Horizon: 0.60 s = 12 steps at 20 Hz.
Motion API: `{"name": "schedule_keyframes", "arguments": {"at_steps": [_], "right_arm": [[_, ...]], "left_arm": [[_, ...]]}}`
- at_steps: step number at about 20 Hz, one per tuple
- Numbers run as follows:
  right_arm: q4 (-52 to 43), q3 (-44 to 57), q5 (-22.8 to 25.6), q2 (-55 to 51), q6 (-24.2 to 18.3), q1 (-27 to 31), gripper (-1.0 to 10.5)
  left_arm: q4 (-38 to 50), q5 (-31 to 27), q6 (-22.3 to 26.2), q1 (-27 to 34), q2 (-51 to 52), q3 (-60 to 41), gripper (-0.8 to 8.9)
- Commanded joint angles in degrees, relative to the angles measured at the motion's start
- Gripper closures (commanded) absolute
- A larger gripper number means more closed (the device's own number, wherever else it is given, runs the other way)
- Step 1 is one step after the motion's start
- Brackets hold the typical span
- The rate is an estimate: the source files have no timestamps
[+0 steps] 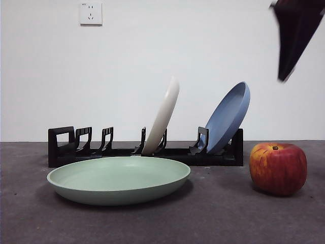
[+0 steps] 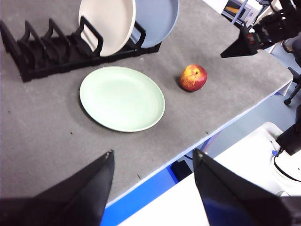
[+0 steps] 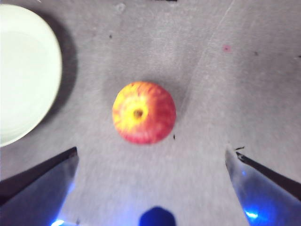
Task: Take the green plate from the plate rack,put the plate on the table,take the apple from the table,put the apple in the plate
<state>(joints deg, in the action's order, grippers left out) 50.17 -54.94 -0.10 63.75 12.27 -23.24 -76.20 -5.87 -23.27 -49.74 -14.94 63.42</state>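
Up front, the green plate lies flat on the tabletop, lower left of centre, just before the plate rack. That rack holds a cream plate and a blue plate; the apple sits lower right. A dark arm tip hangs upper right. From the left wrist, the left claw is partly open, empty — plate and apple well apart. From the right wrist, the right claw gapes above the apple, untouched.

A plain white wall bears one socket.
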Motion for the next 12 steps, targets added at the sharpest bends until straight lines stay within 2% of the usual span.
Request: {"name": "schedule_keyframes", "arguments": {"at_steps": [1,4,12], "right_arm": [[-2.3,0.6,-1.4,4.3,-1.0,-0.1,3.5],[-5.6,0.6,-3.6,10.0,-1.0,-0.1,3.5],[-9.5,0.6,-3.5,18.2,-1.0,-0.4,3.5]], "left_arm": [[0.4,-0.2,-1.8,-0.2,0.8,-0.1,5.34],[0.4,-0.2,-1.8,-0.2,0.9,-0.1,5.34],[0.4,-0.4,-2.1,-0.2,0.9,-0.1,5.34]]}}
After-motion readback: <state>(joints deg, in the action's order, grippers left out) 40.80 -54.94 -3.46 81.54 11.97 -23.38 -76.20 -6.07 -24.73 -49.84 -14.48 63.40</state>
